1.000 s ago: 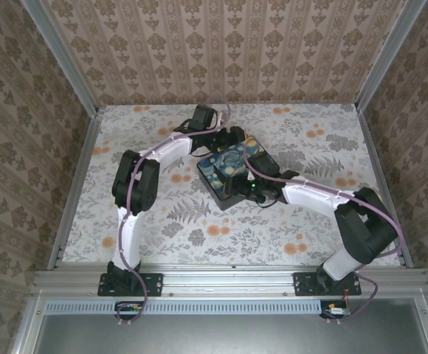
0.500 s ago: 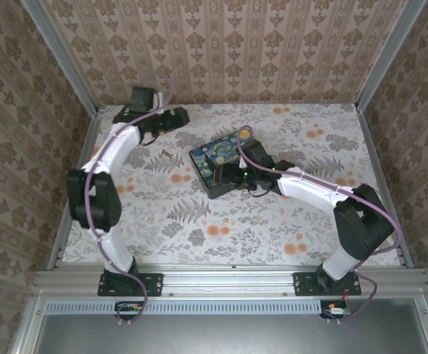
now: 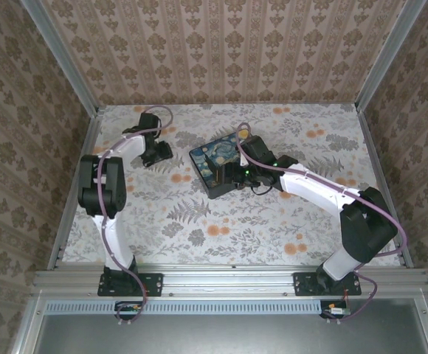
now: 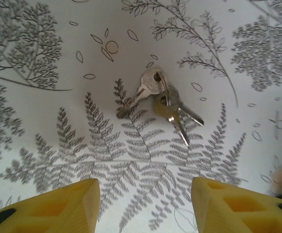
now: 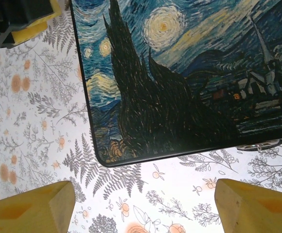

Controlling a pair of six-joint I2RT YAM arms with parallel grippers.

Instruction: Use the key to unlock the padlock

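Observation:
A bunch of small grey metal keys (image 4: 156,99) on a ring lies flat on the fern-print cloth. My left gripper (image 4: 146,206) hangs open just above the cloth, short of the keys, with nothing between its yellow fingertips (image 4: 78,204). In the top view the left gripper (image 3: 157,153) is at the back left and covers the keys. My right gripper (image 5: 146,208) is open near a corner of the black box with the Starry Night lid (image 5: 180,73). A small metal loop (image 5: 260,144) peeks out at the box's edge; I cannot tell if it is the padlock's shackle.
The box (image 3: 218,168) sits mid-table with my right gripper (image 3: 235,177) raised over its front right part. Patterned walls and metal posts close the table in on three sides. The left gripper's body (image 5: 19,19) is visible beyond the box in the right wrist view.
The left arm swung away from the box to the back left, then lowered over the keys. The box shifted slightly left early on; the right gripper stayed near it.

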